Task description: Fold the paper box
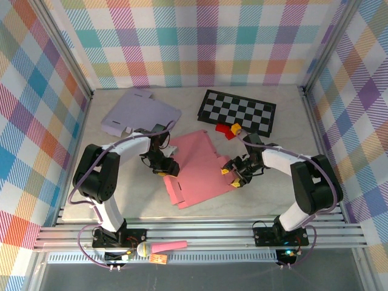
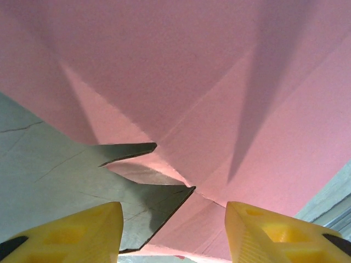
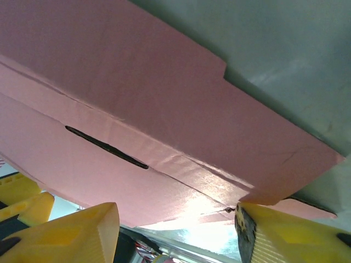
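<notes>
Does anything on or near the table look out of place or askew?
Yes. The checkered board lies askew to the table edges, and a pink-handled object rests outside the table, on the front rail.

lavender cardboard [image 1: 140, 112] lies left of checkered board [image 1: 237, 111].

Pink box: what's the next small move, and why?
Probably close the right pincer on the pink box. It stands open with the sheet's edge just ahead of it, and the left pincer is open at the opposite side, so nothing looks gripped yet.
</notes>
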Controlling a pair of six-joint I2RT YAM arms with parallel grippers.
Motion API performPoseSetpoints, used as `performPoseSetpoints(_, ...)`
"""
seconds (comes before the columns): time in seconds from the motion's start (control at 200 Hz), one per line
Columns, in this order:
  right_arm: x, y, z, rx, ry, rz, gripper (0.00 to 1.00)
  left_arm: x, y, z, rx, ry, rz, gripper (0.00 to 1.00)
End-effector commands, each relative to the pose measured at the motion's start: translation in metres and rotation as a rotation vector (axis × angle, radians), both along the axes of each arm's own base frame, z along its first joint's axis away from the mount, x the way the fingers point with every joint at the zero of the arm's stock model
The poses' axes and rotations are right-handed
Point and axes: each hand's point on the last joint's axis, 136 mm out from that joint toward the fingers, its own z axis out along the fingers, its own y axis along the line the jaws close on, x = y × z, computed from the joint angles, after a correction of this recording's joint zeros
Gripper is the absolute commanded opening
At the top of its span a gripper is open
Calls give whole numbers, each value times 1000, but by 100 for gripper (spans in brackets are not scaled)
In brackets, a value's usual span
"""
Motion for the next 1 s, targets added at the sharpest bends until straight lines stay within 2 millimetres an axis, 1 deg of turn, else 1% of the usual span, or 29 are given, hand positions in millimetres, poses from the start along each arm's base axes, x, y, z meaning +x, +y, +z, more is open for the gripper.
performPoseSetpoints(0.0, 1, -11, -7, -39, 13, 4, 58, -12, -2, -2, 3, 46, -30, 50)
performPoseSetpoints(0.175, 2, -15, -7, -56, 18, -5, 57, -16, -6, 0, -6, 52, -36, 42)
performPoseSetpoints(0.355, 0, -22, -4, -90, 14, -26, 54, -20, -17, 7, -55, 59, -41, 32)
performPoseSetpoints(0.45, -1, -27, -2, -108, 5, -35, 54, -24, -23, 7, -74, 73, -48, 30)
performPoseSetpoints(0.52, -1, -29, -3, -110, 5, -36, 54, -28, -26, 7, -85, 85, -55, 31)
performPoseSetpoints(0.605, -1, -33, -5, -116, 11, -40, 53, -31, -24, 3, -61, 92, -63, 33)
performPoseSetpoints(0.725, -1, -39, -6, -120, 12, -53, 53, -35, -14, -4, 10, 96, -74, 39)
performPoseSetpoints(0.825, 0, -41, -6, -116, 11, -59, 53, -37, -5, -7, 61, 98, -74, 41)
performPoseSetpoints(0.995, 2, -42, -6, -113, 11, -63, 53, -45, -11, -6, 23, 121, -59, 42)
